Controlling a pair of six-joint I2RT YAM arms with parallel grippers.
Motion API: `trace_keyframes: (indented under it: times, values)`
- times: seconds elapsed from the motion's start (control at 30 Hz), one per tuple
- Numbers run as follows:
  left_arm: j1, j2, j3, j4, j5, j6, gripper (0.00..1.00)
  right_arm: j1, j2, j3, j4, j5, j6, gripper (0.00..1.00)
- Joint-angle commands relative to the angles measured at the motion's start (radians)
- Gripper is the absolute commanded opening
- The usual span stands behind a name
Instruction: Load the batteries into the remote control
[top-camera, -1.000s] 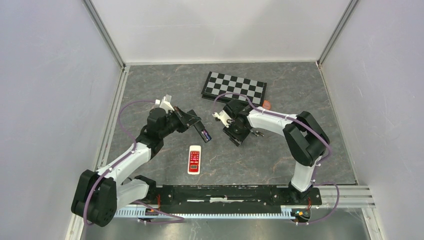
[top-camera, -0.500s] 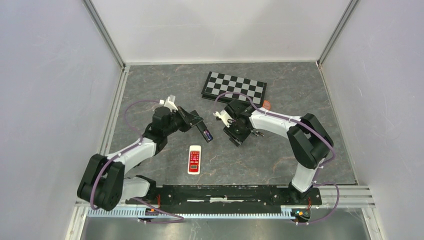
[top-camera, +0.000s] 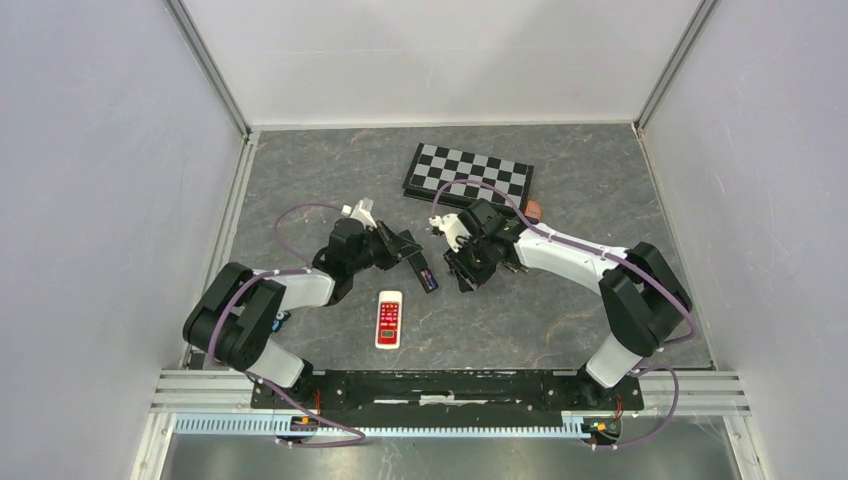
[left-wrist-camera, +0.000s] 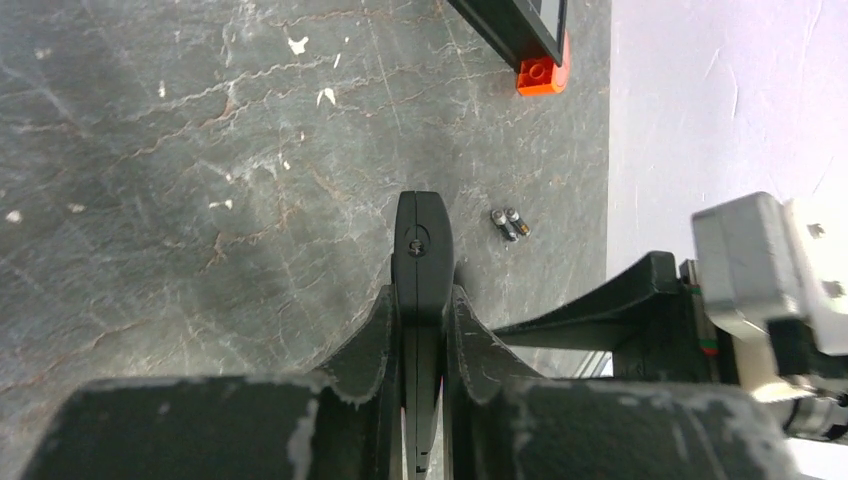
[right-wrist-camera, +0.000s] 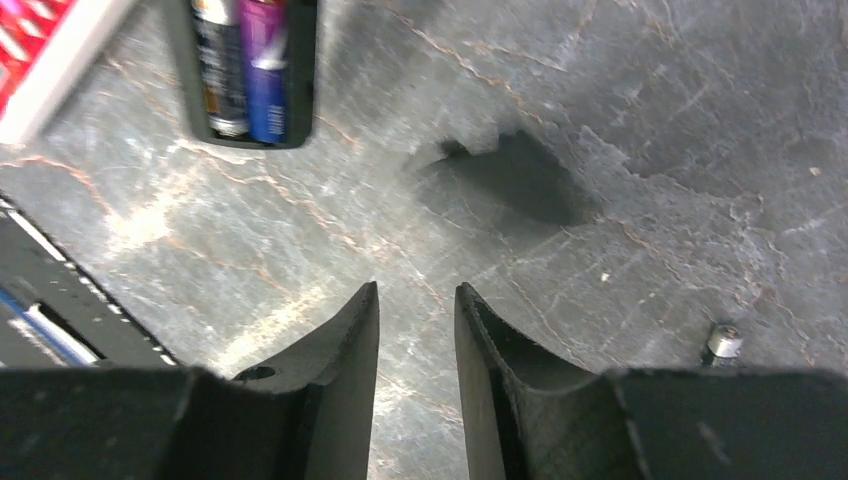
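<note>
While the left hand (left-wrist-camera: 422, 297) pinches the black remote (left-wrist-camera: 422, 230), right hand (right-wrist-camera: 416, 292) stands slightly spread

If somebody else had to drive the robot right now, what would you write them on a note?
Left tool: shut on the black remote.
Right tool: open, empty, close beside it.
Batteries: two cells seem to sit in the black remote's open bay; two loose cells lie on the table.
White and red remote: flat on the table, not held.
Left to do: check those cells are seated; I cannot tell whether the loose ones are needed.
</note>
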Motion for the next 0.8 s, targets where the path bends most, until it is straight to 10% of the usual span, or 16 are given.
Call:
trace_keyframes:
  times: [0.0,0.3,0.53,0.77]
  values:
    - [-0.014,0.041,-0.012,0.206,-0.039,0.063,0.02,0.008,-0.072,-0.021,0.119,-0.101,0.066,0.28]
    - [-0.029,0.088,-0.047,0.231,-0.150,0.079,0.02,0.020,-0.053,-0.030,0.163,0.025,0.130,0.34]
    - [-0.030,0.035,-0.017,0.108,-0.230,0.091,0.02,0.014,-0.053,0.002,0.306,0.321,0.213,0.70]
    - [-0.031,0.087,0.012,0.121,-0.244,0.021,0.02,-0.017,0.061,0.086,0.448,0.409,0.140,0.68]
